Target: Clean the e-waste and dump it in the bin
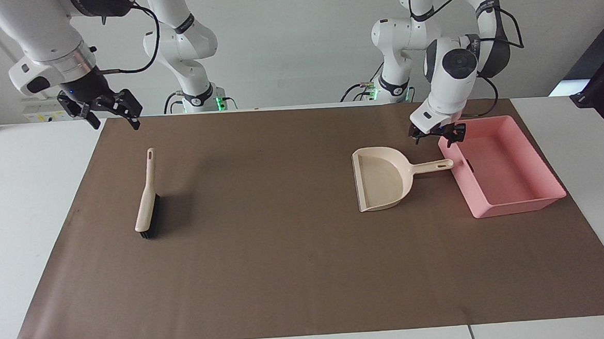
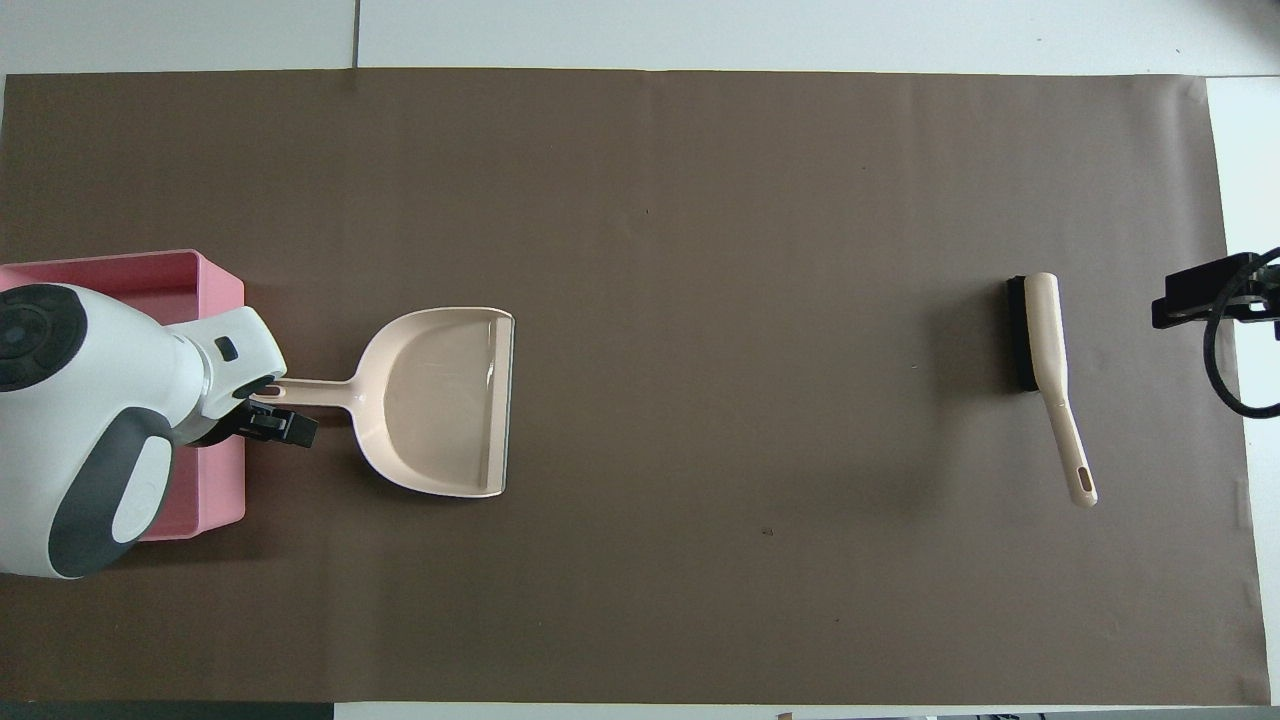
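The beige dustpan [image 1: 382, 178] lies flat on the brown mat beside the pink bin [image 1: 516, 207], its handle pointing at the bin. My left gripper [image 1: 435, 139] is open and empty, raised over the handle's end and the bin's edge. It also shows in the overhead view [image 2: 272, 408], next to the dustpan [image 2: 440, 400] and the bin [image 2: 210, 500]. My right gripper [image 1: 115, 125] is open and empty, raised over the mat's corner at the right arm's end, and it waits there [image 2: 1215, 300]. No e-waste parts show in either view.
A beige brush [image 1: 146, 198] with black bristles lies on the mat at the right arm's end, its handle toward the robots; it also shows in the overhead view [image 2: 1045, 350]. The brown mat [image 1: 285, 242] covers most of the white table.
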Robot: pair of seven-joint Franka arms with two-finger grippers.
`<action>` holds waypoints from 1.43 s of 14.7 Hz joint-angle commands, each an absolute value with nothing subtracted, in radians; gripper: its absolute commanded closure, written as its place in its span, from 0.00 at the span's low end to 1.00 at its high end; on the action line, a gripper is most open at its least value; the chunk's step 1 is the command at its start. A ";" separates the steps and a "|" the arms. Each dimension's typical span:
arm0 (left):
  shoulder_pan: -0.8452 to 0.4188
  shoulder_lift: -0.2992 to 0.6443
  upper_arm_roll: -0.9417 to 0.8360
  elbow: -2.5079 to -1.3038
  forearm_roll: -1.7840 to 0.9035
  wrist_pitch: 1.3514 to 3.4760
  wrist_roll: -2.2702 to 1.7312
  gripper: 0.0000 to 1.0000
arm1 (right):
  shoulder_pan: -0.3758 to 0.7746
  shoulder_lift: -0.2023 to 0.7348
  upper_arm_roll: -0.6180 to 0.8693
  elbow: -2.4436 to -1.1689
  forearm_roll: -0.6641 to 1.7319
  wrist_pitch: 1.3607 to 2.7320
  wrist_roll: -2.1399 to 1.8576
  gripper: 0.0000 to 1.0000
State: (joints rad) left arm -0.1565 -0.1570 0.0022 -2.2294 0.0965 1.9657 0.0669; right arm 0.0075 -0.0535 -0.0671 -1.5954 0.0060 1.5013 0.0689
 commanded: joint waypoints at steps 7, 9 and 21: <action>0.001 -0.057 0.002 -1.664 -0.002 1.547 0.041 0.02 | 0.018 -0.052 -0.051 -1.591 -0.037 1.493 0.071 0.00; 0.002 -0.025 0.002 -1.564 -0.006 1.471 0.041 0.02 | 0.021 -0.052 -0.049 -1.591 -0.028 1.491 0.071 0.00; 0.002 -0.017 0.002 -1.557 -0.020 1.437 0.015 0.02 | 0.028 -0.057 -0.044 -1.592 -0.025 1.488 0.078 0.00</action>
State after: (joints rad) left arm -0.0081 -0.0138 0.0071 -1.5499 -0.0012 1.4271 0.0315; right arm 0.0277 -0.0535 -0.0471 -1.5949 -0.0228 1.4984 0.0689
